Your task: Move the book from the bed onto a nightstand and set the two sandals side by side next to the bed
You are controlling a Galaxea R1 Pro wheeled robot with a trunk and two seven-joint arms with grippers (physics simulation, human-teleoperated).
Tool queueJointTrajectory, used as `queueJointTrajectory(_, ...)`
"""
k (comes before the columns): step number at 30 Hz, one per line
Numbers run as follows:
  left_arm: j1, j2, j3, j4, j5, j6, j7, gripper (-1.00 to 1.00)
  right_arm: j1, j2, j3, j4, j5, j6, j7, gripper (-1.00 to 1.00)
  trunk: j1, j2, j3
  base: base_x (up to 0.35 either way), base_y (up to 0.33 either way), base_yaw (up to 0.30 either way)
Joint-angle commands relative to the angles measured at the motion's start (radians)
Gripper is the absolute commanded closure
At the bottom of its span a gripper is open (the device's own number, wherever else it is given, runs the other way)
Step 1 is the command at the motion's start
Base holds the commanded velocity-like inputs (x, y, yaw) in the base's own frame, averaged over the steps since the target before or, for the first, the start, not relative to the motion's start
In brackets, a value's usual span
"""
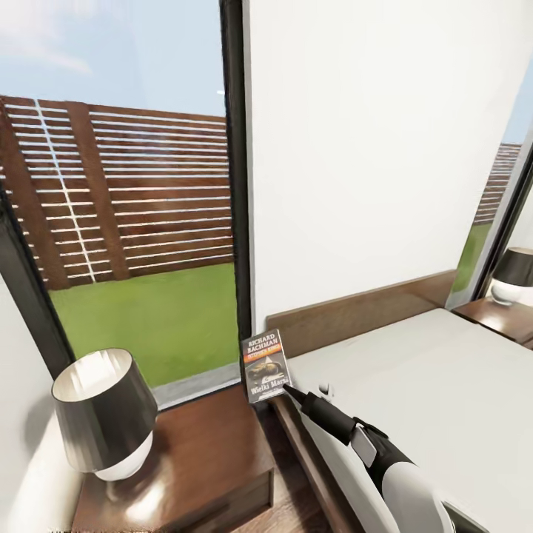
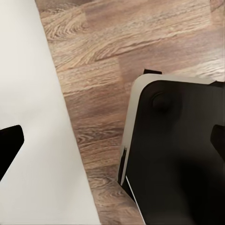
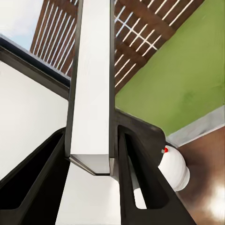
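Note:
The book (image 1: 265,365), dark with an orange band and white lettering, stands upright in the air. It is over the gap between the near nightstand (image 1: 200,459) and the bed (image 1: 429,385). My right gripper (image 1: 286,390) is shut on its lower corner. The right wrist view looks along the book (image 3: 91,93) edge-on, with a dark finger (image 3: 140,178) pressed on each side. My left gripper (image 2: 112,140) hangs open over the plank floor (image 2: 103,56) with nothing between its fingers. The sandals are out of view.
A black-shaded lamp (image 1: 104,414) takes the left half of the near nightstand. The brown headboard (image 1: 355,314) runs along the white wall. A second nightstand (image 1: 503,314) with a lamp (image 1: 514,275) stands beyond the bed. A tall window (image 1: 133,222) is behind. My dark base (image 2: 178,159) sits by a white surface (image 2: 33,131).

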State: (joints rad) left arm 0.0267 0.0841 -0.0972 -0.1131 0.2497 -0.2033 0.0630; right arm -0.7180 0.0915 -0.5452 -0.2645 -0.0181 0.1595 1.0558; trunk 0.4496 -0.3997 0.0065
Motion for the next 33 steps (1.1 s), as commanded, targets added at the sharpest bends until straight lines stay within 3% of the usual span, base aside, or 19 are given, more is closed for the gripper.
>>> queueJointTrajectory(1,0.001,0.0,-0.009,-0.002,0.008,-0.001,0.004,-1.0,0.0,0.0,-0.004,-0.001,-0.002,0.01,0.003,1.0,0.0,0.0,0.001,0.0,-0.094,0.205)
queueJointTrajectory(20,0.001,0.0,-0.009,-0.002,0.008,-0.001,0.004,-1.0,0.0,0.001,-0.005,-0.001,-0.002,0.008,0.004,1.0,0.0,0.0,0.022,0.0,0.012,0.204)
queueJointTrajectory(33,0.001,0.0,-0.009,-0.002,0.008,-0.002,0.004,-1.0,0.0,0.001,-0.005,0.001,-0.003,0.008,0.004,1.0,0.0,0.0,0.026,0.0,0.045,0.049)
